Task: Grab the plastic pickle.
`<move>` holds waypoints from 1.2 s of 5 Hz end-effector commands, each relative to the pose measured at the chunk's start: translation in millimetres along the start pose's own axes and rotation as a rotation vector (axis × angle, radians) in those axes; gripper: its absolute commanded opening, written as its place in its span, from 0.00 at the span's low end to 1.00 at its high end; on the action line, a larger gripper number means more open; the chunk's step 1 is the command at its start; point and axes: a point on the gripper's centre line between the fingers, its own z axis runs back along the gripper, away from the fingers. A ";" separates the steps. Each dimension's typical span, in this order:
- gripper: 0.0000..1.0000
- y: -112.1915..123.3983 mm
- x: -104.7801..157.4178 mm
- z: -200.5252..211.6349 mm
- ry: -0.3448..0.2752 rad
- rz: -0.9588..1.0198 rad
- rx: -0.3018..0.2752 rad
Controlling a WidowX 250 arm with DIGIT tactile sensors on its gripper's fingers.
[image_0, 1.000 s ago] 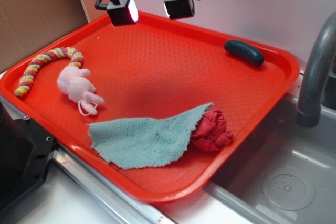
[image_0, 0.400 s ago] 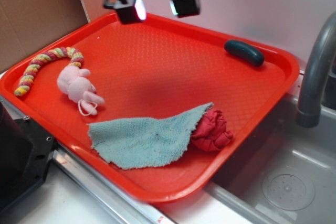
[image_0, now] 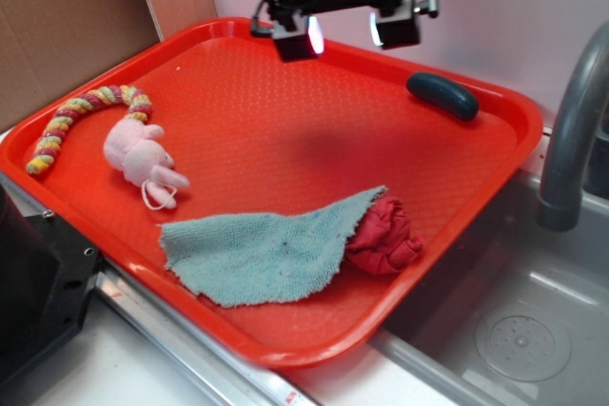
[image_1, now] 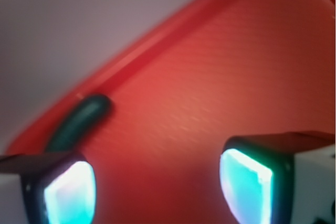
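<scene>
Exterior overlooks tray (image_0: 495, 154); blurry wrist view perhaps nearer.

Red tray (image_0: 495, 168) holds teal cloth (image_0: 266, 254), pink plush (image_0: 143, 159), braided rope (image_0: 81, 116); faucet (image_0: 571, 140) nearby

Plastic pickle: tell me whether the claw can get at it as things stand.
Probably yes. The plastic pickle lies alone by the tray's far rim, nothing on or against it. The claw hangs open above the tray beside it; only the close rim might crowd a finger.
</scene>
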 end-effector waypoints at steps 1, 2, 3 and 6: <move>1.00 -23.3 15.9 -5.2 -0.072 0.021 -0.051; 1.00 -28.7 16.3 -15.8 -0.057 0.008 -0.026; 1.00 -38.0 21.8 -19.8 -0.067 -0.008 -0.026; 1.00 -55.3 24.8 -53.1 -0.048 -0.049 0.057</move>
